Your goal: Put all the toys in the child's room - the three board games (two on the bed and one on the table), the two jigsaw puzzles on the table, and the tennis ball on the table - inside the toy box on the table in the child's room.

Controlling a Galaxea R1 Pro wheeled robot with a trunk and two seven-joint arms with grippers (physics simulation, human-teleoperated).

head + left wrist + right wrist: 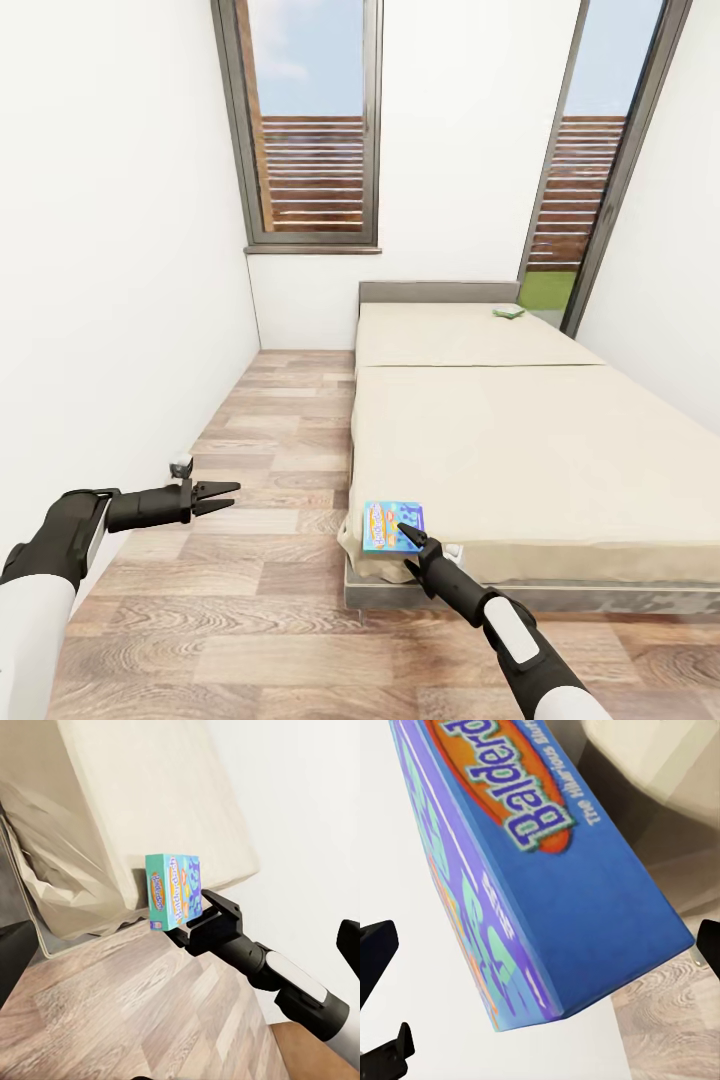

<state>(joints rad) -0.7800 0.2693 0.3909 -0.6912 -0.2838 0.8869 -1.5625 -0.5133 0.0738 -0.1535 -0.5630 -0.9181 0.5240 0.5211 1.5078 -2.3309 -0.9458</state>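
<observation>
A blue board game (392, 527) with an orange logo sits tilted at the near left corner of the bed (520, 440). My right gripper (410, 542) is open at its near edge. In the left wrist view the box (174, 892) stands off the mattress corner by the right gripper (198, 921). The right wrist view has the box (555, 870) between the two black fingertips (375, 952). A green-white board game (508, 312) lies far off by the headboard. My left gripper (228, 496) hangs open over the floor, holding nothing.
The bed fills the right half of the narrow room. A strip of wood-plank floor (270, 470) runs between it and the white left wall. Two tall dark-framed windows (312, 130) stand at the far end.
</observation>
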